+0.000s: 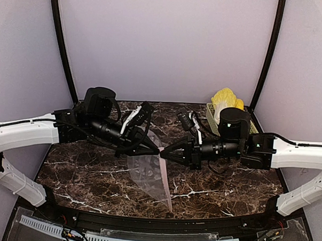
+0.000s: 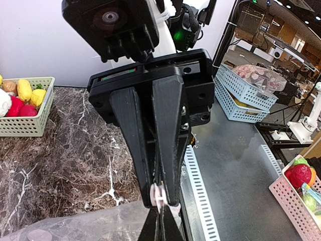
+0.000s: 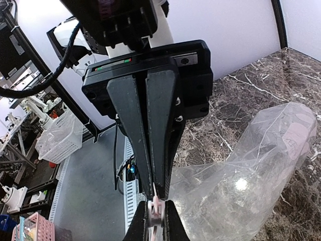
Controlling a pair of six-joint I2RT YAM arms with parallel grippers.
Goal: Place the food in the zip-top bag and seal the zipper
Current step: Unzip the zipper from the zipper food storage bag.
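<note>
- Top external view: I see the zip-top bag (image 1: pixel 145 173) held up over the marble table (image 1: pixel 78 175), running from the centre toward 6 o'clock. Its pink zipper (image 1: pixel 166 182) runs along the 3 o'clock edge.
- The left gripper (image 3: pixel 153 192) reaches in from 9 o'clock. Its fingers are pressed narrow, pinching the zipper at the bag's 12 o'clock end.
- The right gripper (image 2: pixel 160 200) reaches in from 3 o'clock and is clamped narrow on the same strip. The two sets of tips meet nose to nose, touching or very nearly so.
- A small pink-white piece of the strip shows between the tips in both wrist views. I cannot tell whether it is the slider.
- The food (image 2: pixel 20 100) sits in the green basket (image 1: pixel 210 116) at 1 o'clock, well apart from the bag. The yellow-white cabbage (image 1: pixel 224 96) stands above the basket's rim.
</note>
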